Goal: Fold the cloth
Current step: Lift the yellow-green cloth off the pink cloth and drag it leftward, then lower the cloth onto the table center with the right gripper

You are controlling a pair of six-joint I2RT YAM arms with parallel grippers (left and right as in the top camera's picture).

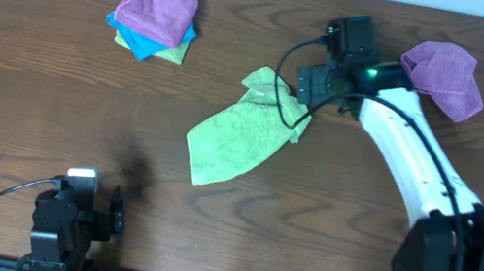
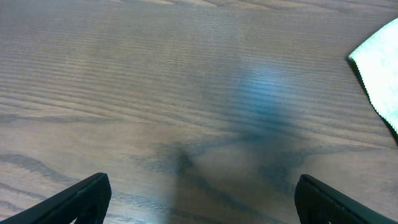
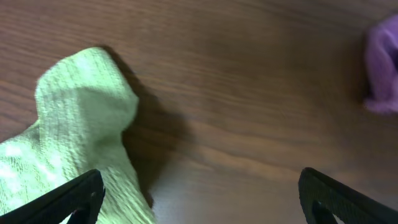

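The cloth (image 1: 240,135) lies crumpled near the middle of the dark wooden surface (image 1: 33,91), not folded flat. In the overhead view its long body runs from a bunched, raised end at 1 o'clock down to a broader, flatter end at 7 o'clock. The right pincer (image 3: 199,199) hangs over the bunched end with its jaws wide apart and nothing clamped between them. In the right wrist view the green terry mound sits at about 9 o'clock, close by the left-hand finger (image 3: 68,199). Whether that finger touches the fabric cannot be told. The other finger (image 3: 348,199) stands over bare wood. The left pincer (image 2: 199,199) sits low at the near edge, toward 7 o'clock from the cloth and well apart from it. Its jaws are also spread wide and hold nothing. In its wrist view only one pale green corner of the cloth shows, at 2 o'clock. At 10 o'clock from the cloth rests a small stack: a purple cloth (image 1: 155,8) on top, a blue cloth (image 1: 144,43) under it, and a yellow-green edge (image 1: 172,53) peeking out at the bottom. A second purple cloth (image 1: 447,76) lies loosely heaped at about 2 o'clock from the cloth, just beyond the right arm's wrist.
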